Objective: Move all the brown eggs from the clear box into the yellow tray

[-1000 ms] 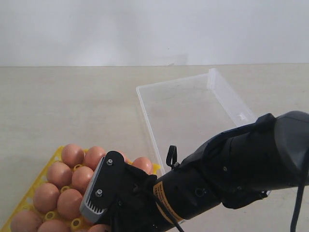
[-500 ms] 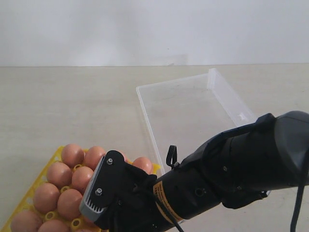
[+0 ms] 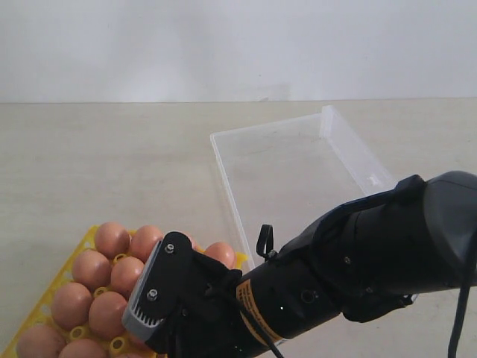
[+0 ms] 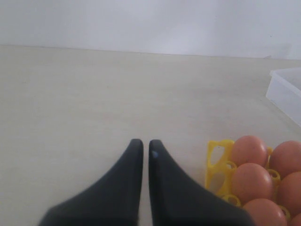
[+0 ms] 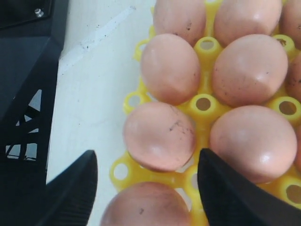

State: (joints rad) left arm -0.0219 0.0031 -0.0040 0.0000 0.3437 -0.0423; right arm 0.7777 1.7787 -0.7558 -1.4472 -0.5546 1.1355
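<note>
Several brown eggs sit in the cells of the yellow tray at the lower left. My right arm reaches across to it. My right gripper is open over the tray's edge row. Its fingers stand apart on either side of a seated egg, with a gap on each side. The clear box lies behind; no egg shows in its visible part, and the arm hides its near end. My left gripper hangs shut and empty over bare table beside the tray.
The tray's corner cell nearest my left gripper holds no egg. A pale table runs back to a white wall. The right arm's bulk covers the table at the lower right.
The right gripper's body has shifted very slightly over the tray. The egg at the right gripper has moved down; the other eggs, tray and box have stayed put.
</note>
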